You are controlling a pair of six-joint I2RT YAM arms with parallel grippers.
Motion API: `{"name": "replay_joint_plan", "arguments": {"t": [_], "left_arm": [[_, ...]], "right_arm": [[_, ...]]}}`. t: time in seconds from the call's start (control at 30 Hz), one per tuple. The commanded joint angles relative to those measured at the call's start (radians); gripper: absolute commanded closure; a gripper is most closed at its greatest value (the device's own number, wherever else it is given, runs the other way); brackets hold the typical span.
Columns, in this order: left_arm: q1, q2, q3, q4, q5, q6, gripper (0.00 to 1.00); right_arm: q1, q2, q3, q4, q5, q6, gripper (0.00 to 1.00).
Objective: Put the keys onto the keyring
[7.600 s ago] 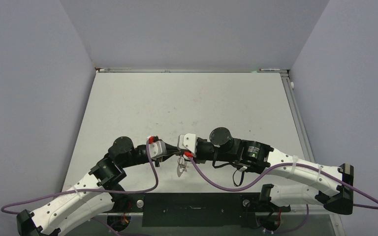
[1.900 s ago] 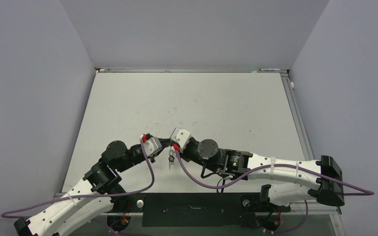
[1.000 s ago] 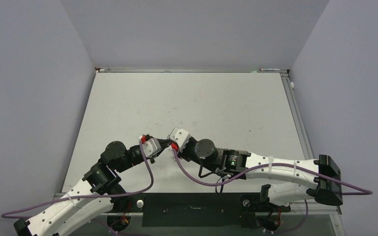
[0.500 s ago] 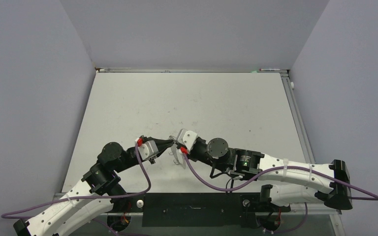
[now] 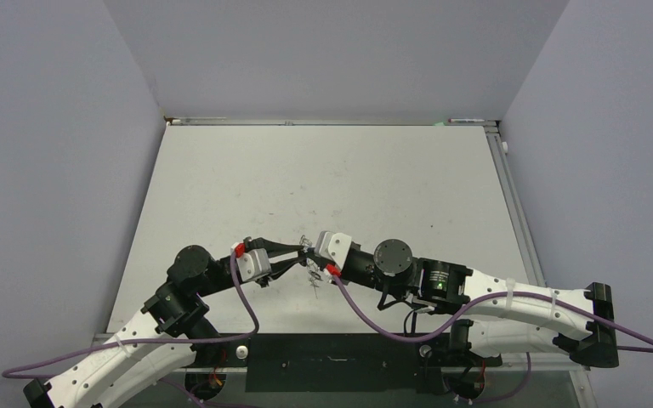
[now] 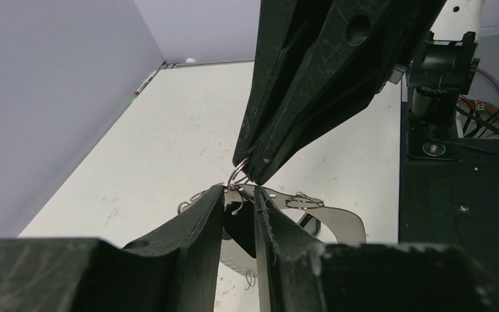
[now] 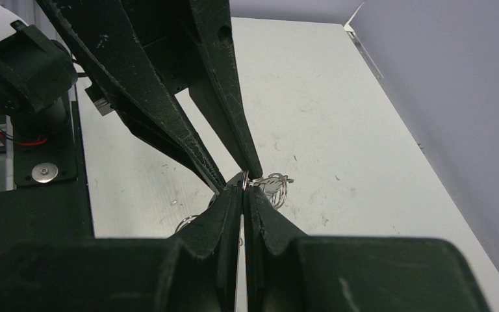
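Observation:
The keyring (image 5: 313, 272) hangs between both grippers above the table's near middle. In the left wrist view it is a flat silvery band (image 6: 338, 220) with small wire loops (image 6: 307, 197). My left gripper (image 5: 298, 250) is slightly open at the keyring's rim (image 6: 240, 190), and the black head of a key (image 6: 242, 229) shows between its fingers. My right gripper (image 5: 311, 253) meets it tip to tip and is shut on a small wire loop (image 7: 243, 182). That loop also shows in the left wrist view (image 6: 236, 174). More wire loops (image 7: 277, 185) hang just beyond the right fingertips.
The white table (image 5: 323, 178) has grey walls at the back and both sides. A black base strip (image 5: 332, 361) runs along the near edge under the arms, and purple cables (image 5: 366, 310) loop from both wrists.

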Motion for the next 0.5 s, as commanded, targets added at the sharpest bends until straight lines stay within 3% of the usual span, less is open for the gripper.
{"name": "replay_joint_plan", "arguments": {"t": [0.0, 0.13, 0.3, 0.47], "left_arm": [[0.007, 0.001, 0.021, 0.068, 0.04, -0.015, 0.79], [0.007, -0.001, 0.019, 0.068, 0.046, -0.015, 0.73], [0.008, -0.004, 0.019, 0.068, 0.054, -0.014, 0.72], [0.007, -0.01, 0.018, 0.07, 0.059, -0.011, 0.81]], "right_arm": [[0.009, -0.022, 0.007, 0.05, -0.087, -0.003, 0.95], [0.009, -0.03, 0.006, 0.045, -0.117, -0.008, 0.95], [0.009, -0.043, 0.004, 0.037, -0.15, -0.018, 0.95], [0.009, -0.052, 0.007, 0.031, -0.184, -0.031, 0.95]]}}
